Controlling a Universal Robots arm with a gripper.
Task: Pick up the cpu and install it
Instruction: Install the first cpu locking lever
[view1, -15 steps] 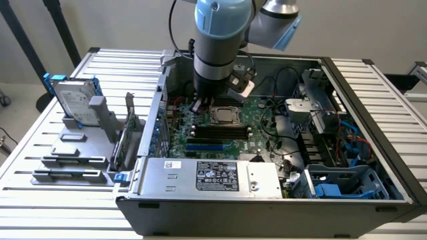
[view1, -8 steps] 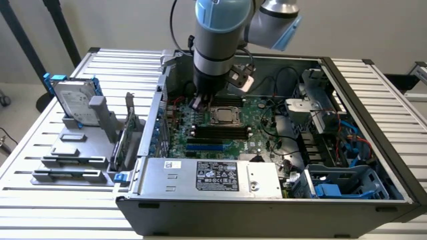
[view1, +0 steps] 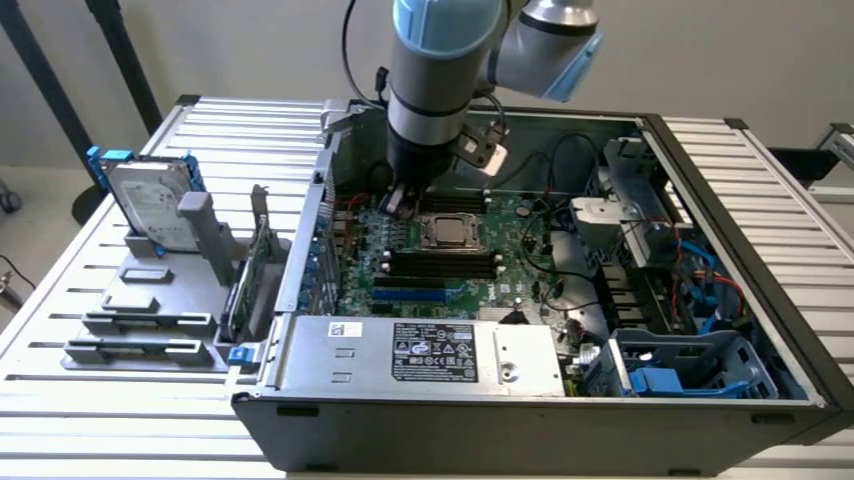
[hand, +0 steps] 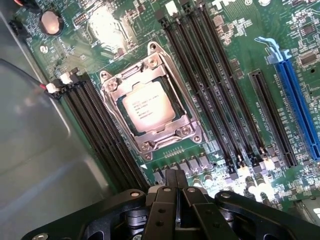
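Note:
The cpu (hand: 146, 106), a small square chip with a dull silver top and printed text, lies flat in the metal-framed socket (hand: 150, 60) on the green motherboard. In the exterior view the cpu (view1: 450, 232) sits mid-board inside the open computer case. My gripper (hand: 175, 176) hangs just above the board beside the socket, its two black fingers pressed together with nothing between them. From the exterior view the gripper (view1: 400, 203) is low over the board, just to the exterior view's left of the socket.
Black memory slots (hand: 215, 75) flank the socket, and a blue expansion slot (hand: 300, 110) lies further off. The case's grey wall (hand: 35, 165) is close by. A hard drive (view1: 147, 205) stands on a grey fixture (view1: 147, 300) outside the case. The power supply (view1: 427, 350) spans the front.

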